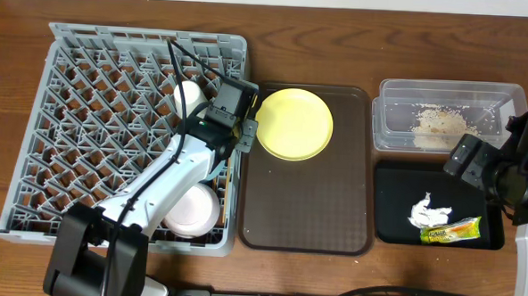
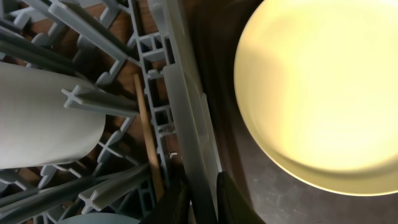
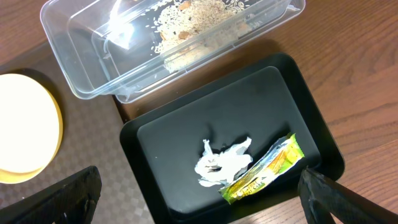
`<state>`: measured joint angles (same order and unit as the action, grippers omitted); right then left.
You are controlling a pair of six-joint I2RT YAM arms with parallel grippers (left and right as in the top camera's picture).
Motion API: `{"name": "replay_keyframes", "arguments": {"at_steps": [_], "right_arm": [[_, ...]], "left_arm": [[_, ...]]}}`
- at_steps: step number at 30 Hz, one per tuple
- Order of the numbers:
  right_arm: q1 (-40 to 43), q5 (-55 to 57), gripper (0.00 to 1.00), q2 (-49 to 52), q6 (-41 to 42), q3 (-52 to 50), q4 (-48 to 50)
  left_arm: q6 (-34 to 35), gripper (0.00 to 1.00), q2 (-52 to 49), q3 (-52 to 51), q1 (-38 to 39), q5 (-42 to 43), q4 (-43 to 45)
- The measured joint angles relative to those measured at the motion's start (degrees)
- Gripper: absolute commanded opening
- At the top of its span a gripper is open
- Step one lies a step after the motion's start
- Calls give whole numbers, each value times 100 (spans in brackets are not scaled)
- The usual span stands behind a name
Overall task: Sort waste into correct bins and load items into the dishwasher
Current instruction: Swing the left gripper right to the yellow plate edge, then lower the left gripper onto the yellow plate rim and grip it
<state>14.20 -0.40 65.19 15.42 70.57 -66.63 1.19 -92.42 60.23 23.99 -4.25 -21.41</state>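
The grey dishwasher rack (image 1: pixel 87 113) holds a small white cup (image 1: pixel 188 96), a white bowl (image 1: pixel 190 212) and a wooden chopstick (image 2: pixel 147 127) near its right wall. A light blue bowl (image 2: pixel 93 219) peeks in below the cup (image 2: pixel 43 118). My left gripper (image 1: pixel 244 134) hangs over that right wall (image 2: pixel 186 124), its fingers (image 2: pixel 176 202) almost together and holding nothing. The yellow plate (image 1: pixel 294 122) lies beside it. My right gripper (image 3: pixel 202 199) is wide open above the black tray (image 3: pixel 186 130), which holds a tissue (image 3: pixel 221 163) and a wrapper (image 3: pixel 264 171). Food scraps (image 3: pixel 193 18) lie in the clear tub (image 3: pixel 74 37).
The plate rests at the back of a brown serving tray (image 1: pixel 306 203) between the rack and the bins. The clear tub (image 1: pixel 449 94) stands behind the black tray (image 1: pixel 395 207) at the right. Bare wooden table surrounds everything.
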Motion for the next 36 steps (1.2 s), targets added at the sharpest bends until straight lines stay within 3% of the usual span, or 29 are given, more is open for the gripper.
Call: {"name": "replay_keyframes", "arguments": {"at_steps": [12,15,22,30,36], "right_arm": [[0,2,99,0,-2,0,0],[0,2,99,0,-2,0,0],[0,0,99,0,-2,0,2],[0,2,99,0,0,0,2],[0,2,99,0,0,0,0]], "left_arm": [[-129,8,-22,-44,-74,44,227],[-131,17,-22,-44,-74,44,227],[-256,50,-22,-42,-79,125,293],[-173,54,160,391,-79,131,-334],[505,54,1003,667,111,304,-612]]}}
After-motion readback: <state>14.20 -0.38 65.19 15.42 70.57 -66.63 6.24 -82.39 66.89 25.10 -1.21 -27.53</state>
